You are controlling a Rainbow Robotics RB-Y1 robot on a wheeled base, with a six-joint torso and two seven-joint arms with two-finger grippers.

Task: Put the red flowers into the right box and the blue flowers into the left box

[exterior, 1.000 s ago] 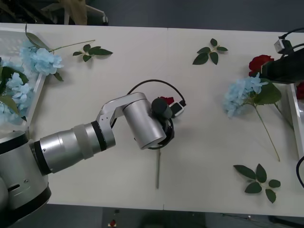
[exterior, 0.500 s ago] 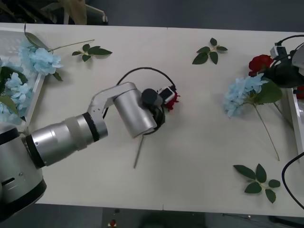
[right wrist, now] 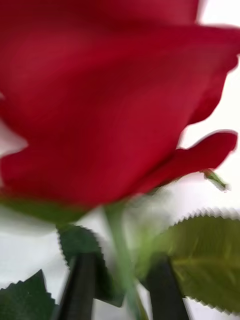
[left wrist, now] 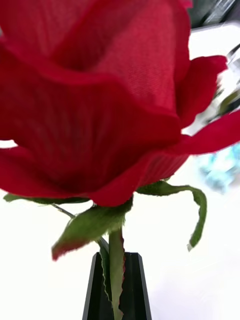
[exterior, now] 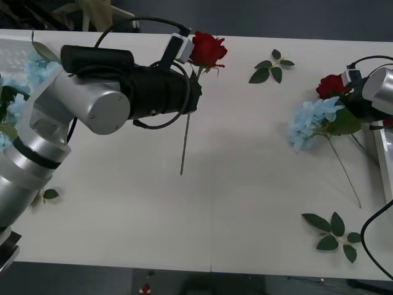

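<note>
My left gripper [exterior: 195,78] is shut on the stem of a red rose [exterior: 207,49] and holds it up over the table's far middle, with the stem hanging down. In the left wrist view the black fingers [left wrist: 117,257] pinch the stem under the bloom [left wrist: 95,105]. My right gripper [exterior: 353,92] is at the far right by a second red rose [exterior: 331,85]. Its black fingers [right wrist: 80,285] stand apart on either side of the stem [right wrist: 117,235]. A blue flower [exterior: 313,120] lies beside it. The right box [exterior: 384,153] shows its rim. The left box [exterior: 18,52] holds blue flowers [exterior: 37,70].
Green leaf sprigs lie at the far middle [exterior: 272,66] and at the near right [exterior: 334,230]. A leaf sprig [exterior: 49,194] lies at the near left. The blue flower's long stem [exterior: 347,175] runs toward the near right.
My left arm has lifted the red rose off the table's middle and swung it up and toward the far side. My right gripper has shifted slightly at the right rose.
</note>
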